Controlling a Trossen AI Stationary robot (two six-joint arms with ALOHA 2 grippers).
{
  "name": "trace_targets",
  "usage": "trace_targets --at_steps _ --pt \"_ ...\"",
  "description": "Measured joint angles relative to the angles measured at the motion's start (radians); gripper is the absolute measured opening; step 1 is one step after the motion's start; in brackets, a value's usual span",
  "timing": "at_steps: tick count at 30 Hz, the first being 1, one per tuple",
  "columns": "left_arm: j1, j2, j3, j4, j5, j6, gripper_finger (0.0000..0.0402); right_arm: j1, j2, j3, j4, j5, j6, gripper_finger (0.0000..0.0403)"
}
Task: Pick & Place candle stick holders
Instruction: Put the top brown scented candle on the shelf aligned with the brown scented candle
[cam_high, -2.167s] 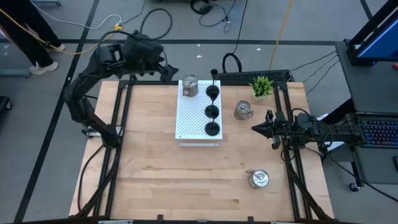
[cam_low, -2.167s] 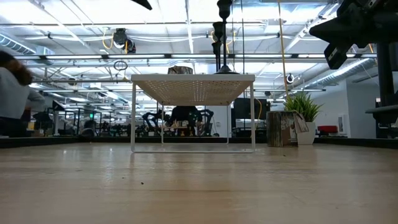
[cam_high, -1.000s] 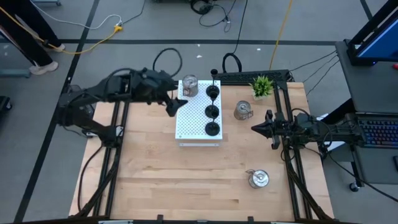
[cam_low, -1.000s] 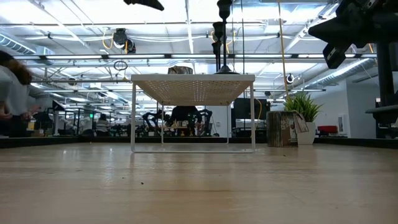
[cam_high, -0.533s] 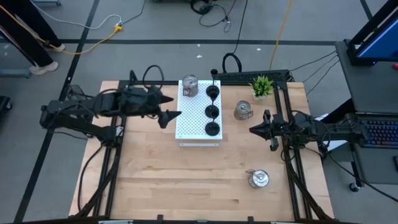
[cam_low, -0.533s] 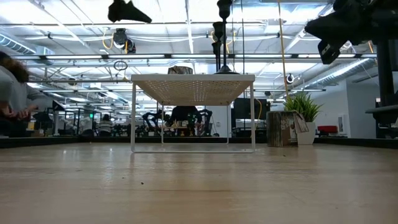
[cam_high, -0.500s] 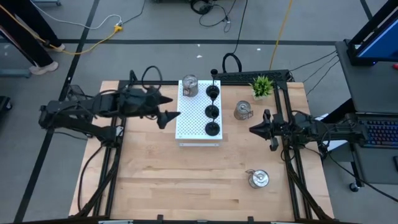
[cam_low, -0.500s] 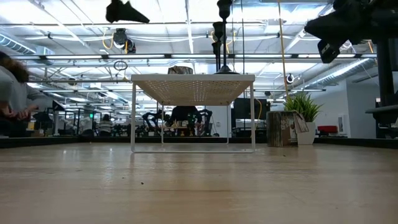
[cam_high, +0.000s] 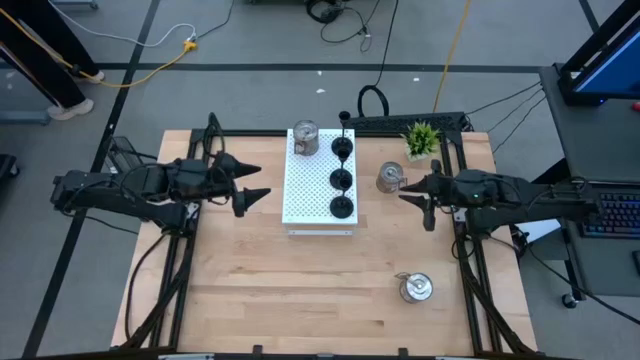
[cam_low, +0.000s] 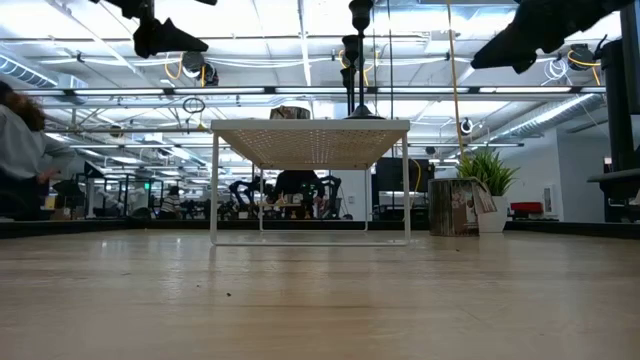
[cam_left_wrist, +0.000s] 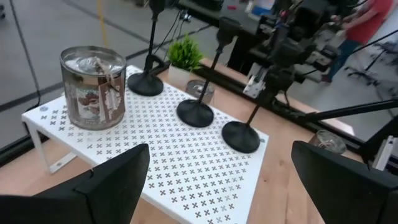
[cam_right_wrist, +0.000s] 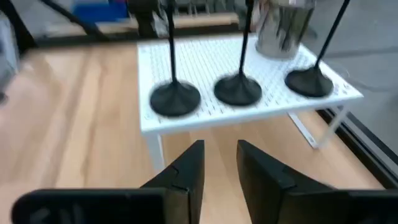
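- High view: the left gripper (cam_high: 252, 193) has been drawn back off the white rack (cam_high: 310, 195), fingers spread and empty. The right gripper (cam_high: 415, 195) has been swung in beside a silver holder (cam_high: 390, 178) on the table, fingers nearly together. Three black holders (cam_high: 341, 178) and one silver holder (cam_high: 304, 139) are on the rack; another silver one (cam_high: 415, 287) stands apart near the front.
- Low view: the rack (cam_low: 310, 130) is seen edge-on; both arms are raised.
- Left wrist view: the silver holder (cam_left_wrist: 92, 86) carries only reflections; nothing legible.
- Right wrist view: the black holders (cam_right_wrist: 237, 89) are faced; a pickup by the right arm seems next.
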Motion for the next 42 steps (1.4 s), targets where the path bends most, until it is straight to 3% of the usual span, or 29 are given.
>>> trace_targets --at_steps 8,13,24,42 --pt "-0.034 -0.094 -0.11 0.03 -0.075 0.004 0.0399 -0.033 0.225 0.164 -0.207 0.016 -0.025 0.0139" --pt "-0.059 -0.144 -0.16 0.032 -0.086 -0.001 0.0399 -0.086 0.289 0.196 -0.233 0.015 -0.069 0.0167" --pt "-0.097 -0.26 -0.262 0.066 -0.082 -0.032 0.0399 -0.191 0.3 0.208 -0.25 0.012 -0.062 0.0212" --pt "-0.096 -0.266 -0.267 0.067 -0.083 -0.079 0.0399 -0.189 0.3 0.208 -0.254 0.011 -0.07 0.0208"
